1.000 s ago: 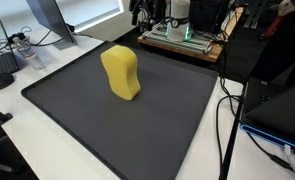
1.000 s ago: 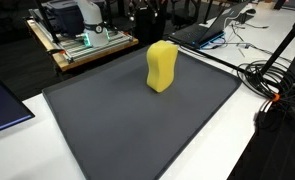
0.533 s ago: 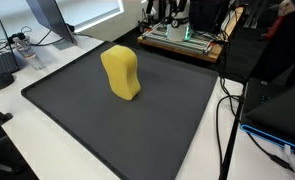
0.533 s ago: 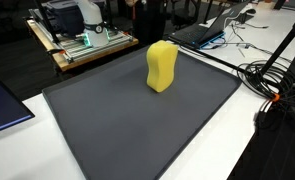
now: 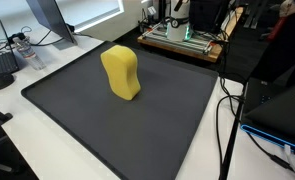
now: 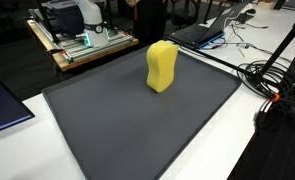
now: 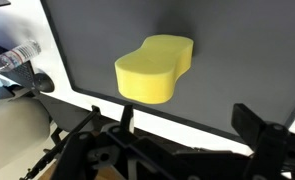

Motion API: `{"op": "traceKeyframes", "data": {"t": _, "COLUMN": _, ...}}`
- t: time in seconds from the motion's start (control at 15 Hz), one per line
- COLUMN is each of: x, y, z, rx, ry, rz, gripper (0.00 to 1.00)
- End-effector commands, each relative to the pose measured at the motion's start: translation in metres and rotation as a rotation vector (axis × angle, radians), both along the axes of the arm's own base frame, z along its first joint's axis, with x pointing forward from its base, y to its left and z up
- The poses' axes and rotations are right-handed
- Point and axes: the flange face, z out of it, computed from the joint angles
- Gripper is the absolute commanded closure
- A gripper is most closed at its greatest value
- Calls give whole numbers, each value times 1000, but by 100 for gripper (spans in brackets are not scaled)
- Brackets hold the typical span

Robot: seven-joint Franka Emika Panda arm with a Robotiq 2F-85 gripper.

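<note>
A yellow peanut-shaped sponge (image 5: 121, 72) (image 6: 161, 66) stands on a large dark mat (image 5: 137, 130) (image 6: 127, 130). From the wrist view the sponge (image 7: 155, 68) lies ahead on the mat (image 7: 237, 50), well beyond the fingers. My gripper (image 7: 187, 112) is open, with its two dark fingers far apart at the bottom of that view and nothing between them. It hovers high above the table. In both exterior views the gripper is largely out of frame at the top.
A wooden board with electronics (image 5: 182, 38) (image 6: 82, 45) sits behind the mat. A monitor (image 5: 47, 18) and a plastic bottle (image 7: 15, 58) stand to one side. Cables (image 5: 227, 110) (image 6: 272, 80) and laptops (image 6: 212, 30) lie along the mat's other edges.
Dark parts at the top edge of an exterior view have shifted slightly. The sponge has not moved and the gripper stays open.
</note>
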Motion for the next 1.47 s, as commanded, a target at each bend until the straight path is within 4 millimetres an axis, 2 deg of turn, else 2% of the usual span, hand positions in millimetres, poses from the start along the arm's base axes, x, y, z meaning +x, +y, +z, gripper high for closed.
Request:
{"op": "traceKeyframes", "data": {"t": 0.0, "x": 40, "y": 23, "z": 9, "rx": -49, "ry": 50, "rz": 21, "gripper": 0}}
{"op": "traceKeyframes", "data": {"t": 0.33, "x": 83, "y": 28, "z": 22, "rx": 25, "ry": 94, "rz": 46, "gripper": 0}}
{"op": "traceKeyframes", "data": {"t": 0.53, "x": 111, "y": 19, "z": 29, "rx": 61, "ry": 107, "rz": 49, "gripper": 0}}
{"op": "traceKeyframes", "data": {"t": 1.07, "x": 176, "y": -36, "z": 52, "rx": 165, "ry": 211, "rz": 59, "gripper": 0}}
{"op": "traceKeyframes", "data": {"t": 1.4, "x": 202, "y": -66, "z": 63, "rx": 230, "ry": 282, "rz": 64, "gripper": 0}}
